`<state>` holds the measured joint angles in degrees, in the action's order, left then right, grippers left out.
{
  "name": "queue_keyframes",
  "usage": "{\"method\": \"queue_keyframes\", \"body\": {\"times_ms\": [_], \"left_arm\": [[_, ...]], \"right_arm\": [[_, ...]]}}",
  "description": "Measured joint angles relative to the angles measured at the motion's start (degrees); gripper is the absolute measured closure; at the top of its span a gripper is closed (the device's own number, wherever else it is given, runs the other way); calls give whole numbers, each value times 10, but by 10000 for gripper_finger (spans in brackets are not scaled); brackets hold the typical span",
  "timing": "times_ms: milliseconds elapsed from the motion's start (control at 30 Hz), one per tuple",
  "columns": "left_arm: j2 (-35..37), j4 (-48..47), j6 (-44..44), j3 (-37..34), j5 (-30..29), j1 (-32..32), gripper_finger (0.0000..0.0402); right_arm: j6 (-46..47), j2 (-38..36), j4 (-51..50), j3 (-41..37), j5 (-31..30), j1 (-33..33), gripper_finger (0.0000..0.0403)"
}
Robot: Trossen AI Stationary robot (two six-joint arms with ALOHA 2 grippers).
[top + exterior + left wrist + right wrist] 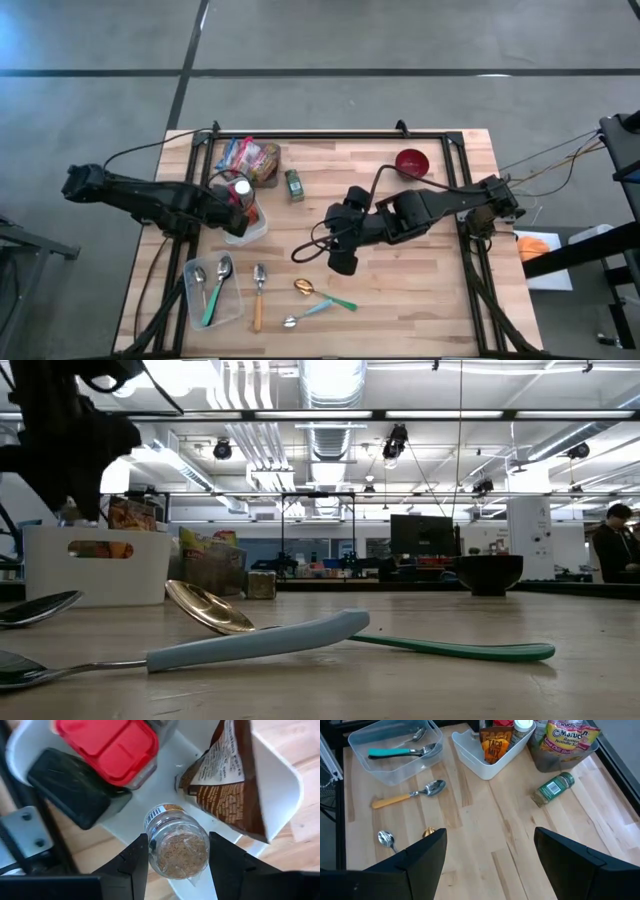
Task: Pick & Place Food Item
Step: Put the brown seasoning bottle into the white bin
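My left gripper (238, 212) points steeply down into a white bin (258, 228) at the table's left and is shut on a small glass spice jar (177, 845) of brown powder. The bin also holds a red-lidded container (107, 747) and a brown seasoning packet (225, 785). A green-labelled spice jar (293, 185) lies on its side on the table, next to snack bags (250, 157). My right gripper (342, 262) hangs open above the middle of the table, holding nothing. My left gripper pinches the glass jar by its round sides (152, 847) between the two fingers, coming from above and pointing steeply down. The jar runs along the fingers, its clear end toward the wrist. It hangs inside the bin's opening; whether its lower end touches the bin's floor is hidden.
A clear tub (212, 292) with spoons stands near the front left. Loose spoons (258, 295) (318, 292) lie beside it. A red bowl (412, 162) sits at the far right. A black frame (330, 137) runs along the table's far edge.
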<state>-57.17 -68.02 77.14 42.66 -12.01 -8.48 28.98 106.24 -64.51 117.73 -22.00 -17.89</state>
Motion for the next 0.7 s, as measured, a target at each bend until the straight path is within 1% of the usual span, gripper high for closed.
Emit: {"method": "queue_keyframes", "body": {"times_ms": [133, 267, 400, 700], "left_arm": [[-3, 46, -3, -27, -4, 4, 248], [-9, 66, -8, -53, -6, 14, 248], [-8, 109, -8, -77, -3, 18, 248], [-31, 117, -8, -93, 0, 26, 248]], "right_arm": [[0, 0, 0, 0, 0, 0, 105], [0, 0, 1, 0, 0, 0, 105], [5, 0, 2, 0, 0, 0, 105], [11, 0, 4, 0, 0, 0, 105]]}}
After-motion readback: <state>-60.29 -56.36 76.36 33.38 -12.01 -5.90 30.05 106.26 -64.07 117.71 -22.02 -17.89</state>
